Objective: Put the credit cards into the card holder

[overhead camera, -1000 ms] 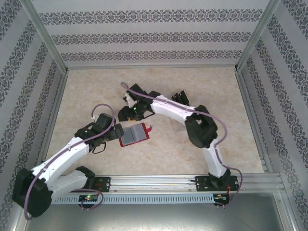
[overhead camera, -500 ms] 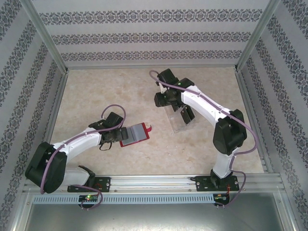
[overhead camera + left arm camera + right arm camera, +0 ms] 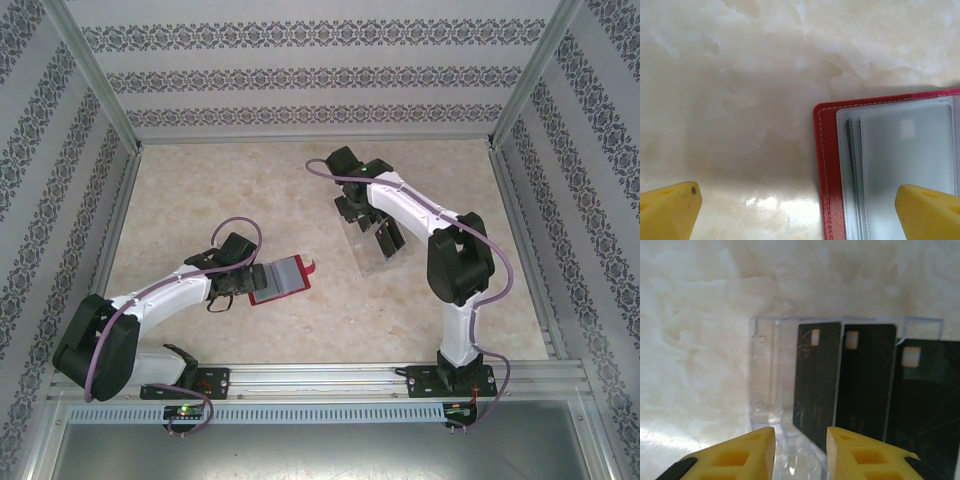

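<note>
The card holder lies open on the desk, its greyish clear sleeves facing up and its small red tab sticking out at its far right corner. The left end effector sits at the card holder's left edge. In the left wrist view its yellow fingers are spread wide and clamp nothing, one over bare desk to the left of the card holder and the other over the sleeves. A thin dark strip shows between the sleeve edges, too narrow to tell what it is. Well apart from the card holder, to its right and farther from the arm bases, a clear rack holds the credit cards. The right wrist view shows three of these black credit cards standing side by side in the rack. The right end effector is poised over the far end of the rack, its fingers narrowly parted with nothing between them.
</note>
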`<state>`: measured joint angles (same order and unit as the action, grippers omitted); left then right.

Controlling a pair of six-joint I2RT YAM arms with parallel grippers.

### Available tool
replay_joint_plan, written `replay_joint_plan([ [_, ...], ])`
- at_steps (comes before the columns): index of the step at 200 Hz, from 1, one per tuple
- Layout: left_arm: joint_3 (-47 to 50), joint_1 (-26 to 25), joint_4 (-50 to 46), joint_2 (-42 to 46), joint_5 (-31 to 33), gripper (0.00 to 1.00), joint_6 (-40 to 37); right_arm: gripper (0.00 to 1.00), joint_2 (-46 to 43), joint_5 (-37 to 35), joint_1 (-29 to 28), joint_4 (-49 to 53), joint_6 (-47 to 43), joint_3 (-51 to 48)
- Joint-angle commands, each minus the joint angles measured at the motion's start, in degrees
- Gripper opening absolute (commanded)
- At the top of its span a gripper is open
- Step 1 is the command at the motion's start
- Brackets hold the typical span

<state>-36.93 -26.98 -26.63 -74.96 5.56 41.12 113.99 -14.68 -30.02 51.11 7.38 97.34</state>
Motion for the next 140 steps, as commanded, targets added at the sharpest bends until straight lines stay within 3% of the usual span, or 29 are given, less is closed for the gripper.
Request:
replay_joint_plan([
  [1,1.11,-0.27,1.06,-0.11,0.13,1.0,-0.55,0.33,2.59,-2.86,1.09,1.71,-0.98,2.86],
  [66,1.37,-0.28,1.14,0.29,0.14,1.0,-0.38,0.31,6.35,-2.48,2.04,2.16,-1.19,5.53],
  [140,1.43,-0.28,1.15,0.41,0.37,1.0,-0.39,0.16,7.07,-0.14,2.07,1.86,-0.64,5.23],
])
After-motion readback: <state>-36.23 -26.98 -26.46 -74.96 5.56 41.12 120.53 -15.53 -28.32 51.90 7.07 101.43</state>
